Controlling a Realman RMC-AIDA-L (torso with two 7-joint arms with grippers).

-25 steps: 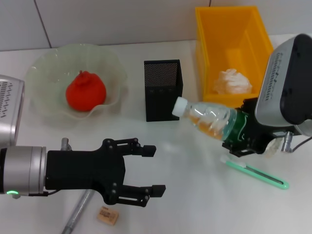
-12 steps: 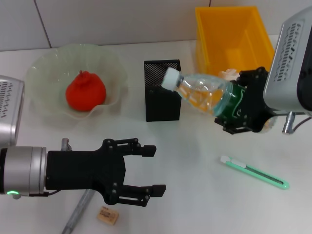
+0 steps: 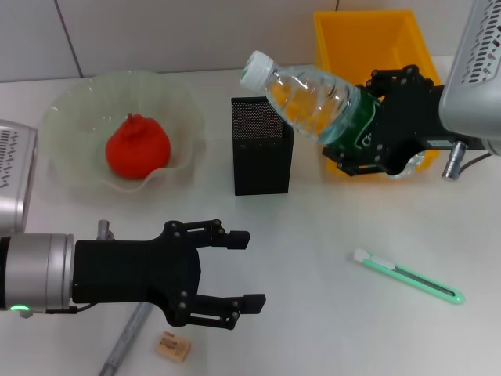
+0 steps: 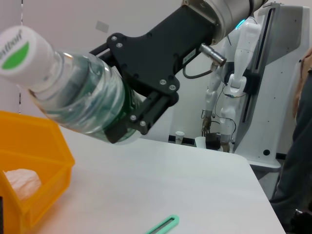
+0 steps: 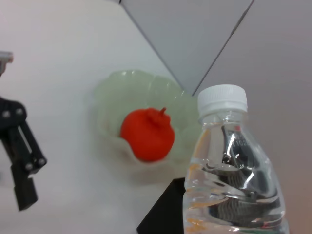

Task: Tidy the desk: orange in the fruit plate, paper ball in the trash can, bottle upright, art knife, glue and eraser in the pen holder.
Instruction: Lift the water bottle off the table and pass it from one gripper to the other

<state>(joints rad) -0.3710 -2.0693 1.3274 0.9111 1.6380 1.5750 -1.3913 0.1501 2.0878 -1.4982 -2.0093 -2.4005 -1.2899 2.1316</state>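
Note:
My right gripper (image 3: 362, 137) is shut on the clear bottle (image 3: 309, 94) at its green label. It holds the bottle in the air, tilted, with the white cap up over the black mesh pen holder (image 3: 262, 145). The orange (image 3: 138, 146) lies in the pale-green fruit plate (image 3: 70, 110). The paper ball (image 4: 19, 181) sits inside the yellow trash can (image 3: 368, 47). A green art knife (image 3: 407, 276) lies on the table at the front right. My left gripper (image 3: 246, 270) hovers open at the front left, well above the table.
A grey stick-like tube (image 3: 124, 343) lies under my left arm beside the eraser. The trash can stands at the far right against the wall, right behind the right gripper.
My right gripper has lifted the held bottle further up and carried it back toward the trash can, its cap swinging higher. The left arm has not moved.

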